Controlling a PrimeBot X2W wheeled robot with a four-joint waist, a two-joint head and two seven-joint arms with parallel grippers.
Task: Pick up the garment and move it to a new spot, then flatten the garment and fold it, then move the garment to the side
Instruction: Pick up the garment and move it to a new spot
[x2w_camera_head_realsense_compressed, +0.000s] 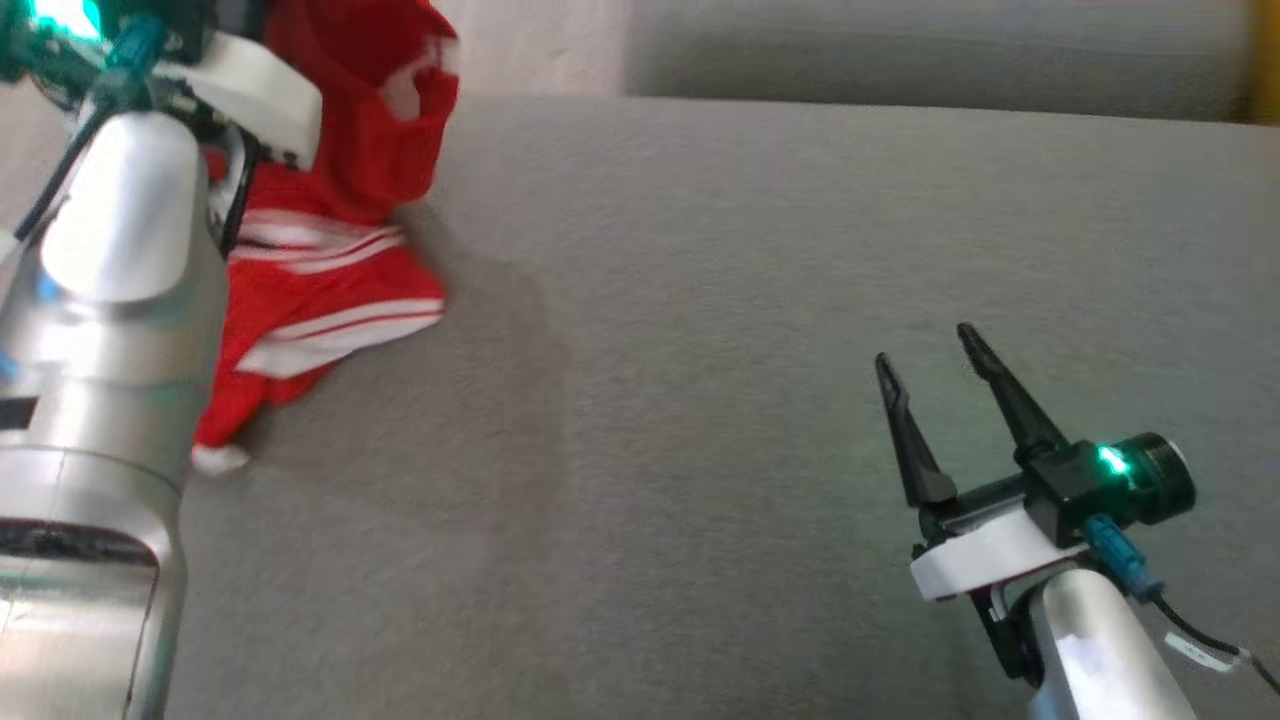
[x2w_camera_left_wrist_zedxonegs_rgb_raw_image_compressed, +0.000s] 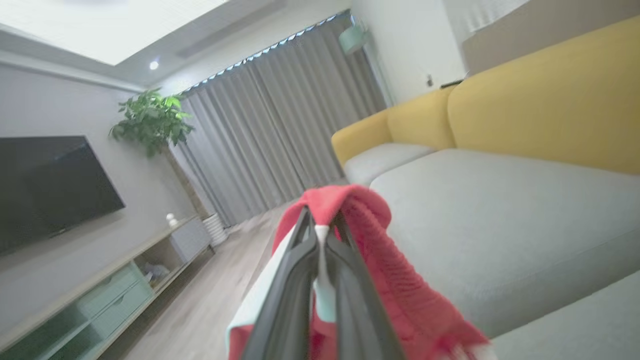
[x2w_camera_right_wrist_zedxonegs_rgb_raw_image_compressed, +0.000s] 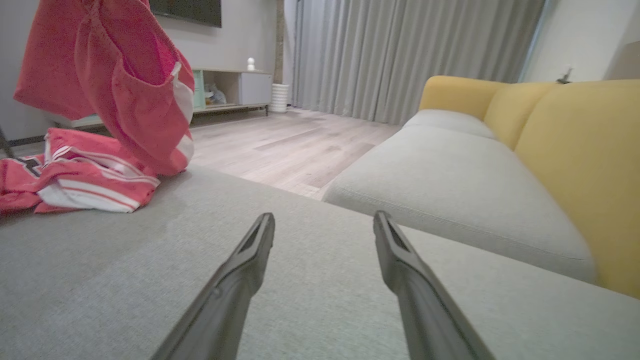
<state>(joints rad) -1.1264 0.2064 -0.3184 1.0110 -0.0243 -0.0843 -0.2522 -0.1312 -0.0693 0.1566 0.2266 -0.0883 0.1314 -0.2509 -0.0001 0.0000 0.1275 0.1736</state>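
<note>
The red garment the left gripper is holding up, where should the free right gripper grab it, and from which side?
Grip the white-striped edge of the red garment lying on the grey cushion. It juts toward the open right gripper, so come in low from the robot's right. The left gripper pinches the raised end.

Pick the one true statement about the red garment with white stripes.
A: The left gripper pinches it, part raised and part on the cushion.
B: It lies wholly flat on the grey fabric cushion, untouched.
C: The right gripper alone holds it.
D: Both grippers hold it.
A: the left gripper is shut on the red striped garment, whose upper part hangs lifted while its lower part rests on the grey cushion; the right gripper is open and empty.
</note>
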